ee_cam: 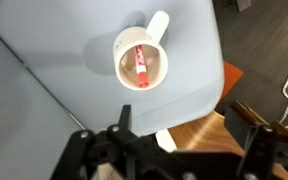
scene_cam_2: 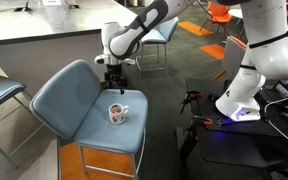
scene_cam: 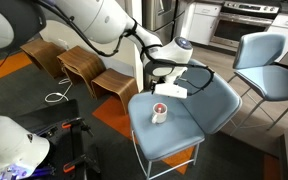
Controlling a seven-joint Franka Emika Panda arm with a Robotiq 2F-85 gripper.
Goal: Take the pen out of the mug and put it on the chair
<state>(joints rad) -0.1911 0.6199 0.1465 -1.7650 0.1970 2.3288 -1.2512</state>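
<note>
**A:** Where is the pen (ee_cam: 141, 67)?

**B:** Inside the mug (ee_cam: 156, 60), which stands upright on the padded seat of the chair (ee_cam: 44, 70). In both exterior views the mug sits well within the seat, clear of the backrest.

**A:** How does the pen's long axis run?

**B:** In the wrist view the red shaft runs almost straight up and down the picture, slightly slanted. It crosses the mug's dark inside from the far rim towards the rim nearest the claw (ee_cam: 184, 145). One end rests close to that near rim. Which end is the tip, and how steeply the pen leans, cannot be told.

**A:** And the mug's handle?

**B:** It points to the upper right of the wrist view, away from the claw.

**A:** State of the claw?

**B:** Released. Its fingers (ee_cam: 120, 125) stand wide apart and hold nothing. In both exterior views it hangs above the mug, pointing down, apart from the rim.

**A:** What surrounds the chair?

**B:** A second chair (scene_cam: 269, 60) stands just beside it, and plywood stools (scene_cam: 84, 65) stand behind the arm.
</note>
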